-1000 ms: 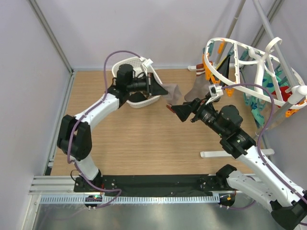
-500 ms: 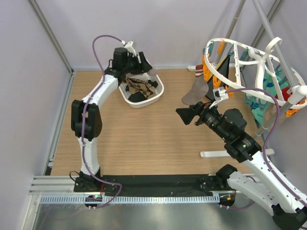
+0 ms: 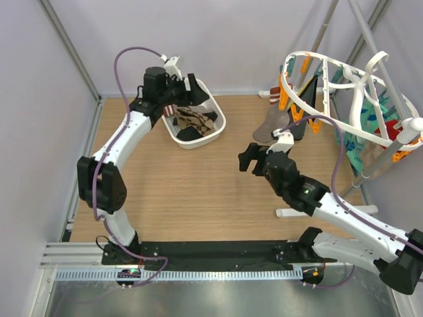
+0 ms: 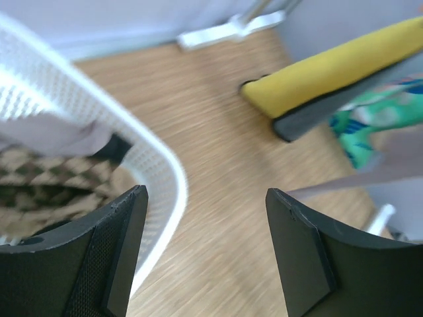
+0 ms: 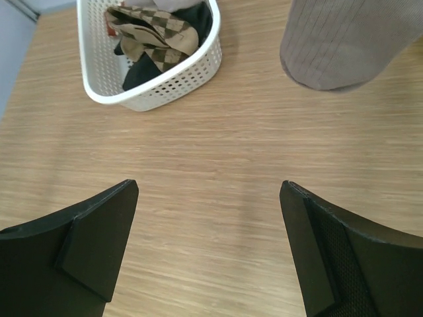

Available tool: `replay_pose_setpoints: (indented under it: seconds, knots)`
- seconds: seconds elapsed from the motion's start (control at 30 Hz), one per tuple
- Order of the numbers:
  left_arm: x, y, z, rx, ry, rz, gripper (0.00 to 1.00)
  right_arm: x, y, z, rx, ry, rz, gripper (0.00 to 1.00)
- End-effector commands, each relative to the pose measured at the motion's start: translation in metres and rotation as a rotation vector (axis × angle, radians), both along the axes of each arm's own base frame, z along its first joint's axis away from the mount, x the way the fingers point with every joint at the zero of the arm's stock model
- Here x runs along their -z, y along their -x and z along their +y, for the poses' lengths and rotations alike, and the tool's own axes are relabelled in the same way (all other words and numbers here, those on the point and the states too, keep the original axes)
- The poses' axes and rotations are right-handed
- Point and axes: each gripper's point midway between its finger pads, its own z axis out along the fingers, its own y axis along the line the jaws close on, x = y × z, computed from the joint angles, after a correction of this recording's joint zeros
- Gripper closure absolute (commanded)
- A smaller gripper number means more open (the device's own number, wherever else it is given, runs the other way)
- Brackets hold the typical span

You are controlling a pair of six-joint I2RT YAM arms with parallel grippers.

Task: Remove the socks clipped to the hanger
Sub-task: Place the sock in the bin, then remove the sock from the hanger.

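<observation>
Over wooden floor (image 5: 198, 152), grey sock (image 5: 344, 46) hangs beyond right end effector (image 5: 208, 198).

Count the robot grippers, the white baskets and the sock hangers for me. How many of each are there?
grippers: 2 (left gripper, right gripper)
white basket: 1
hanger: 1
total: 4

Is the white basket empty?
No, the white basket holds a brown-and-cream checked sock and a black sock.
</observation>
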Motion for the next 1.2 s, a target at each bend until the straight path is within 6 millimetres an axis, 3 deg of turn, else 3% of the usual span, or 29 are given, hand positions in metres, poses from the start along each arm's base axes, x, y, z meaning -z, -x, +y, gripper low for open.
replay_pose_setpoints:
  seconds: [0.0,0.03,0.13,0.3,0.4,0.63,0.77,1.0,1.1,1.17]
  knots:
    - [-0.056,0.037,-0.041,0.198,0.107,-0.145,0.25,-0.018,-0.018,-0.017,0.213,-0.006,-0.096,0.04]
    - [-0.061,0.05,-0.06,0.249,0.108,-0.166,0.24,-0.015,-0.019,-0.014,0.214,-0.008,-0.089,0.04]
    - [-0.08,0.066,-0.091,0.315,0.1,-0.245,0.24,-0.006,-0.02,-0.016,0.235,-0.001,-0.066,0.04]
    - [-0.132,0.069,-0.12,0.333,0.246,-0.333,0.24,-0.012,-0.024,-0.041,0.346,0.011,-0.165,0.02]
    - [-0.145,0.069,-0.143,0.379,0.286,-0.352,0.24,-0.012,-0.033,-0.045,0.389,0.076,-0.222,0.01]
    - [-0.149,0.083,-0.187,0.463,0.298,-0.371,0.25,0.003,-0.044,-0.036,0.37,0.135,-0.242,0.0]
    - [-0.144,0.103,-0.206,0.515,0.264,-0.389,0.26,0.01,-0.036,-0.04,0.349,0.135,-0.209,0.0]
    - [-0.14,0.107,-0.221,0.476,0.212,-0.414,0.3,0.008,-0.017,-0.053,0.309,0.113,-0.213,0.0]
    - [-0.136,0.106,-0.226,0.46,0.208,-0.392,0.4,0.007,-0.012,-0.054,0.282,0.107,-0.222,0.0]
    - [-0.137,0.108,-0.228,0.462,0.216,-0.383,0.61,0.008,-0.01,-0.05,0.251,0.093,-0.227,0.0]
